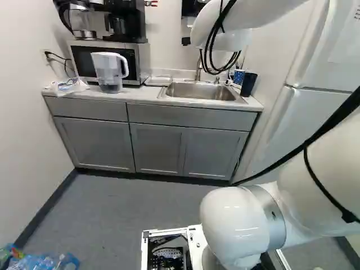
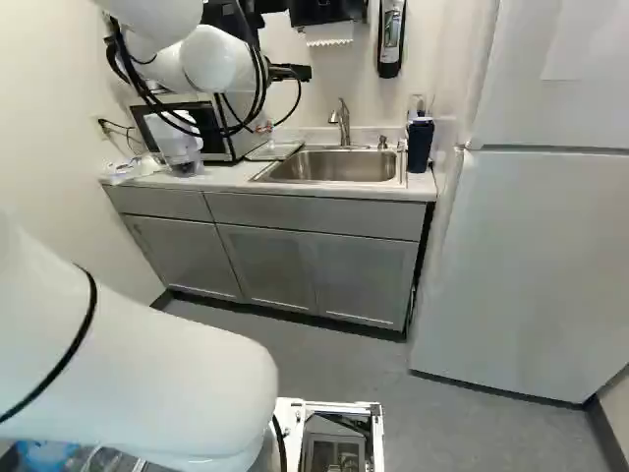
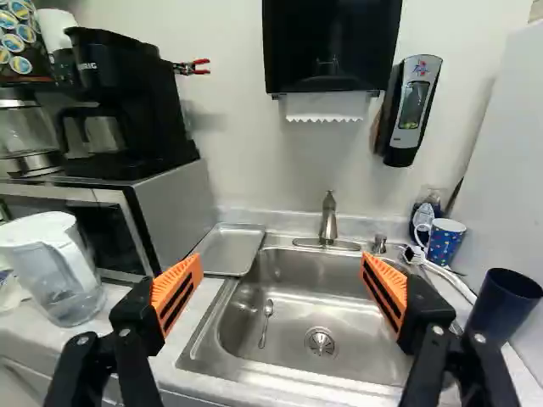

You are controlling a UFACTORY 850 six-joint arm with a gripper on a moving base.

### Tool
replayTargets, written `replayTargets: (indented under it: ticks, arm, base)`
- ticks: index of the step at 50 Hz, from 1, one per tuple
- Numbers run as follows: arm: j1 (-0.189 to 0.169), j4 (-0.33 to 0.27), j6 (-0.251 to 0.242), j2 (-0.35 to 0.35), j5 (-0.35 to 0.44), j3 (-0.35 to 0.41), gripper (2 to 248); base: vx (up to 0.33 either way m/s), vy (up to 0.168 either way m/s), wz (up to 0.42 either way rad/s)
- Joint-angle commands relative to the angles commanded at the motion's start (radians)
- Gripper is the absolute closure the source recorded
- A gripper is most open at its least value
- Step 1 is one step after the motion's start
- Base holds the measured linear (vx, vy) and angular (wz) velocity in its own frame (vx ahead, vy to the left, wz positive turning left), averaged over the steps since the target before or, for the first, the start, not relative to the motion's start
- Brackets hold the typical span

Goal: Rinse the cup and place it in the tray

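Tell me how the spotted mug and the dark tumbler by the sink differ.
The mug has a handle; the tumbler shows none. The mug is blue with light spots, the tumbler plain and dark. The tumbler looks taller than the mug.
Both stand mouth up beside the sink.

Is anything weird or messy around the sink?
A spoon lies loose in the sink, beside the drain. That's a bit odd, as if someone forgot it. I see nothing spilled or broken.
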Motion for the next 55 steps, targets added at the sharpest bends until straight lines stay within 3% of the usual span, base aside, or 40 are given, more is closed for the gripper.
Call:
replayTargets:
  ticks: [55]
  arm:
    - [0.000, 0.000, 0.000, 0.000, 0.000, 0.000, 3]
  base:
    - [0.098, 0.027, -0.210]
